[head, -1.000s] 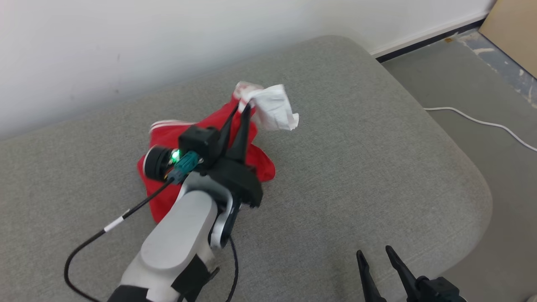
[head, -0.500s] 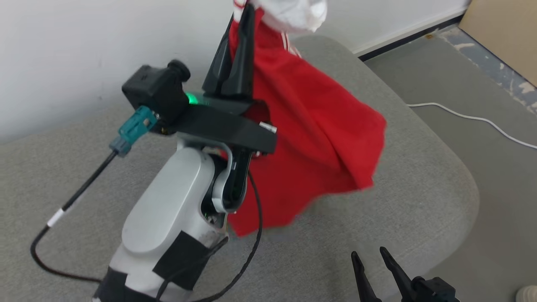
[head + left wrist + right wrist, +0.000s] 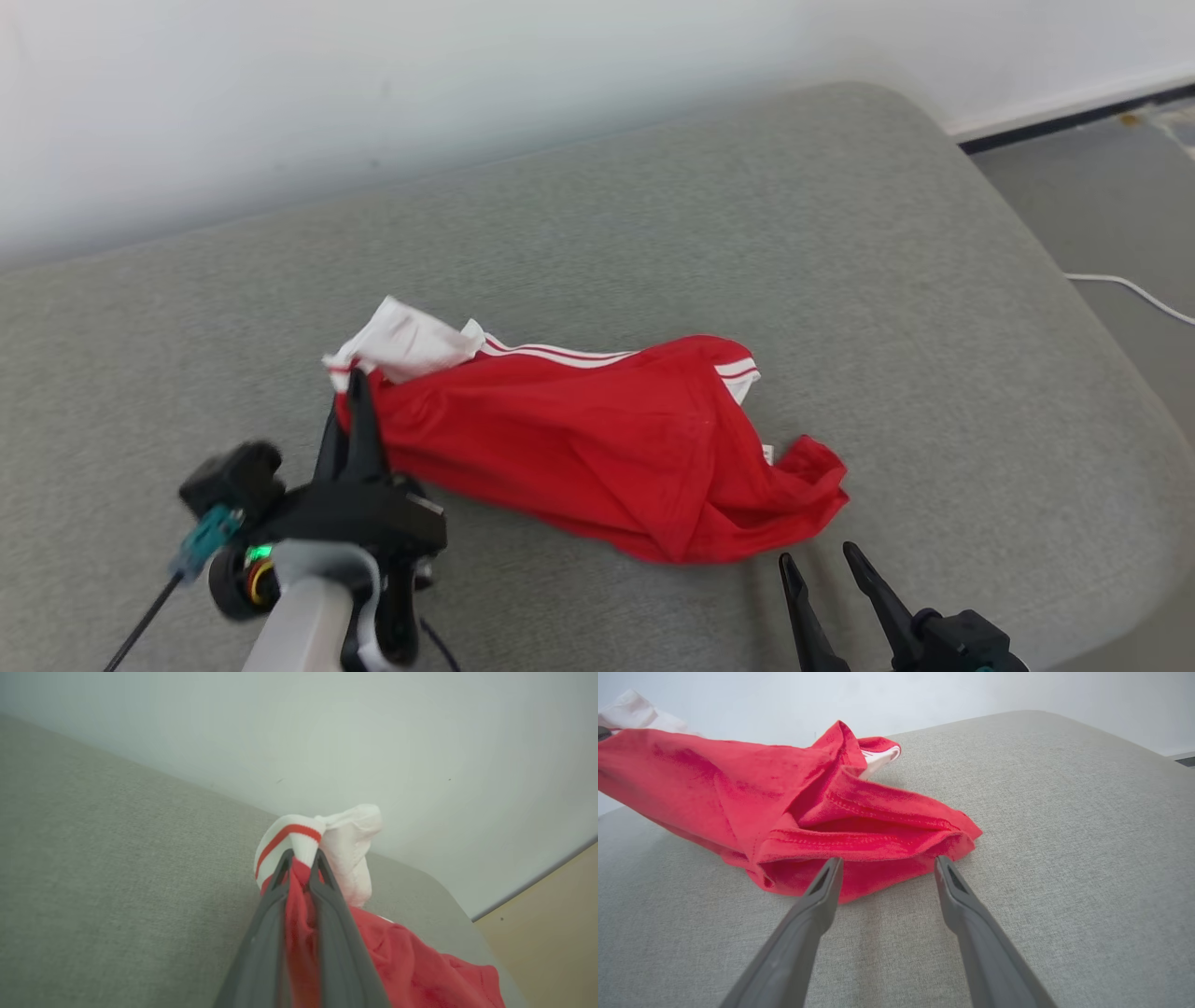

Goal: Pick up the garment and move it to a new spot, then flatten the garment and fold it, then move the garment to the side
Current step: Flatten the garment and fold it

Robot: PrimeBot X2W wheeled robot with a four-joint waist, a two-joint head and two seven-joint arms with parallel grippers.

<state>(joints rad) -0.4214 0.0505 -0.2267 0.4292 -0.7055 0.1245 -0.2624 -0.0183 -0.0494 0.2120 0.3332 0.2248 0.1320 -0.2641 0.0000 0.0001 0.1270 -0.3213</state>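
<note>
Within the left end effector [image 3: 301,856], white-trimmed end of the garment [image 3: 607,448].

Bare room, grey cushion [image 3: 840,233], white wall [image 3: 373,93], cable [image 3: 1131,288]

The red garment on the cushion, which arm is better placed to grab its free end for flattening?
Right, probably. The right gripper is open, fingertips just short of the crumpled free end of the garment. The left gripper is shut on the white-trimmed end, so it is occupied.
</note>
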